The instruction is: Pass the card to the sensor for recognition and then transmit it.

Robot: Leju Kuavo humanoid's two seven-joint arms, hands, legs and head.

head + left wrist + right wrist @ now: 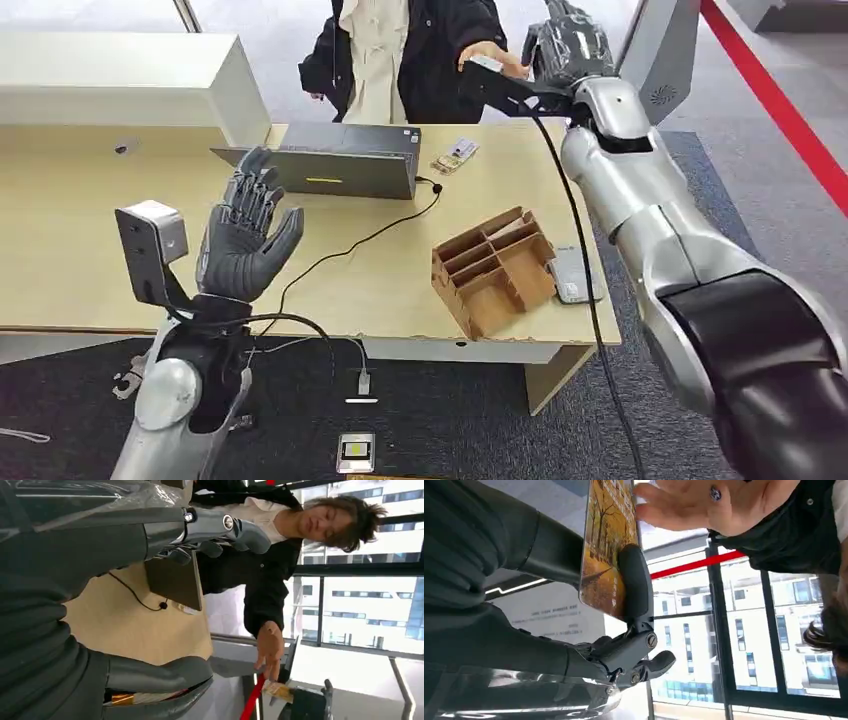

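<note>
The card (606,550), thin, stiff, glossy and likely slippery, is pinched at one end in the right hand (570,45), beyond the desk's (90,270) far edge. A person's hand (719,502) touches its free end, the sensible place to grasp. The left hand (240,235) hovers, fingers spread, holding nothing.

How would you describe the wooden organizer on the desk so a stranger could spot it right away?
Look at the light wooden desk, near its front right corner. The wooden organizer lies there, beside a grey phone. It alone is brown and split into open compartments.
</note>
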